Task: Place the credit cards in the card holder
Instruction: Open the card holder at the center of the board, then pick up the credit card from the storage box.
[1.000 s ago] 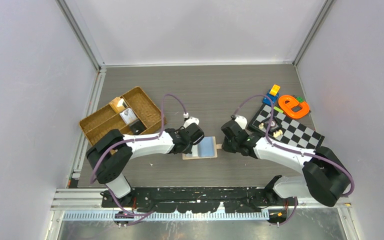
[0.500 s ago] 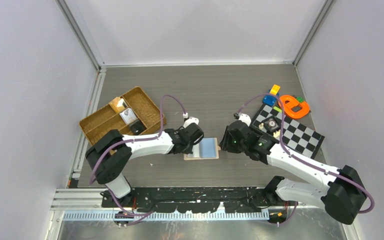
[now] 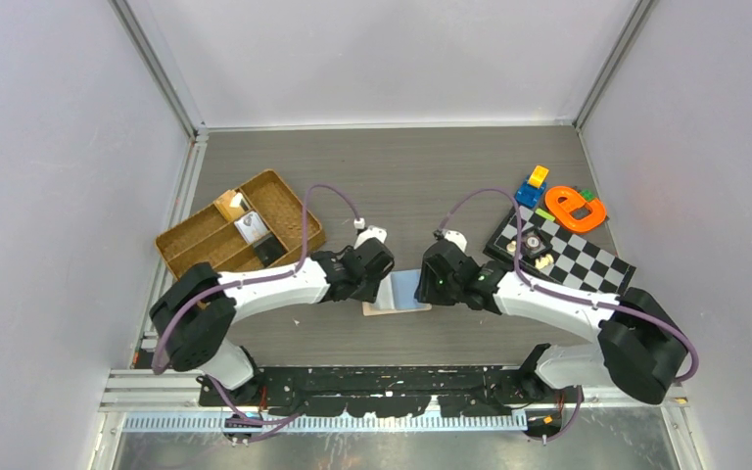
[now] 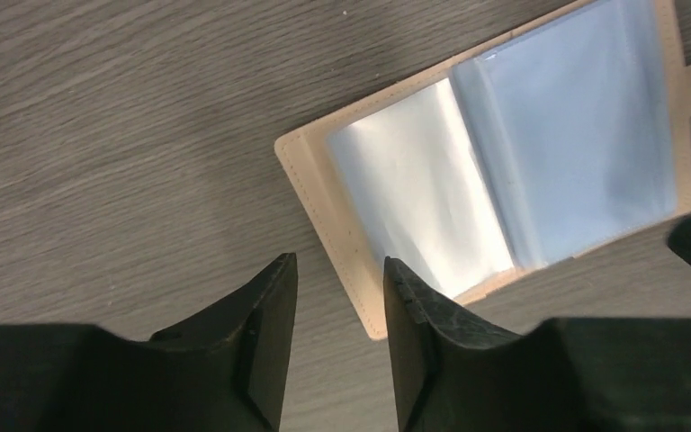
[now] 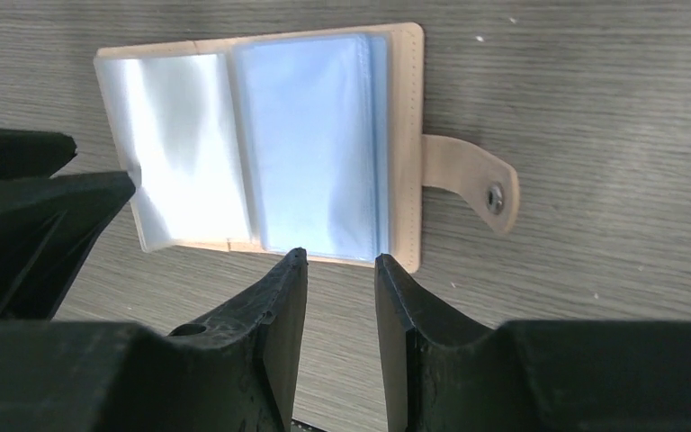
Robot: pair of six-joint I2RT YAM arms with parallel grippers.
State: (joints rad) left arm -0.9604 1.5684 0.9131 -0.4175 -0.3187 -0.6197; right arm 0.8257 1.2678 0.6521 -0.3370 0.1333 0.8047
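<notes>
The dark grey wood-grain table (image 3: 401, 176) spreads out ahead of me, matte and finely streaked. Far to my left sits a brown woven wicker tray (image 3: 282, 208), rectangular and split into compartments; far to my right lies a flat black-and-white checkerboard (image 3: 587, 264), with a glossy orange plastic piece (image 3: 575, 208) and small blue and yellow blocks (image 3: 533, 186) just beyond it. Between my two wrists the card holder (image 5: 406, 153) lies opened flat on the table, a peach-beige leather-like rectangle with a stitched border and rounded corners, its clear, shiny plastic sleeves facing up. A light blue card (image 5: 315, 144) shows through the sleeves on the tab side; the other sleeve glares pale silver-white, and I cannot tell whether a card sits in it. My left gripper (image 4: 337, 265) hovers over the holder's outer corner, its smooth black wedge-shaped jaws partly spread with nothing clamped between them. My right gripper (image 5: 336, 261) hangs just beside the holder's long edge, jaws likewise parted and empty. The rounded snap tab (image 5: 468, 184) sticks out flat from the holder, carrying a small round metal snap (image 5: 497, 198).
</notes>
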